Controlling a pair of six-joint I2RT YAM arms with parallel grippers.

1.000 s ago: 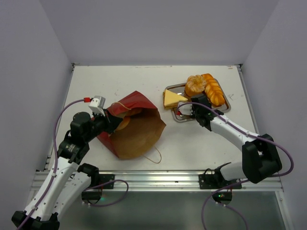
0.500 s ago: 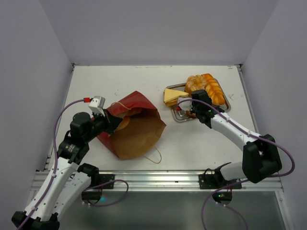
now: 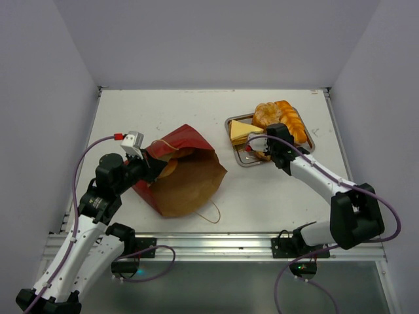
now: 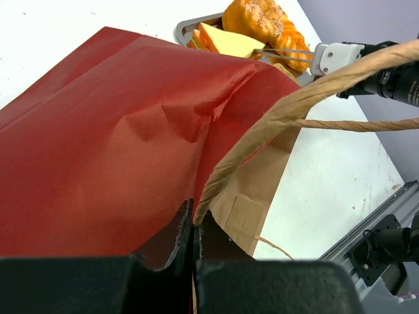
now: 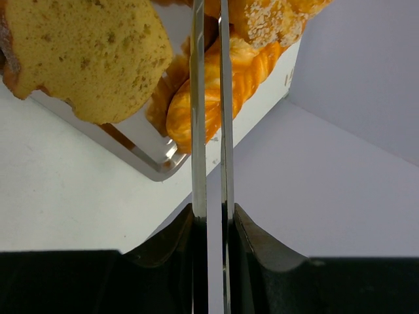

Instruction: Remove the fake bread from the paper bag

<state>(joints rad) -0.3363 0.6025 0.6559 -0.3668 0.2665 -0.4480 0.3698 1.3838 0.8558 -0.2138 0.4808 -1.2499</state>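
Right arm has swung further over the tray [image 3: 243, 161], and the pale yellow wedge [image 3: 243, 131] now lies a little deeper in it than a second ago; the left arm and the paper bag [image 3: 186, 180] have not shifted. The right hand [image 3: 260, 145] hangs over the tray's near left part, just beside the wedge. In its wrist view the fingers [image 5: 198, 131] stand close together with only a thin slit between them, and their tips run out of view, so I cannot tell whether they nip anything. The round bun [image 3: 265, 114] and the braided loaf [image 3: 292, 122] lie at the tray's far side, touching each other. The left hand [image 4: 194, 229] is pressed together on the bag's rim, by a string handle [image 4: 308, 101]. The bag lies on its side on the desk [image 3: 163, 111], mouth open, and a golden piece [image 3: 169, 169] shows just inside.
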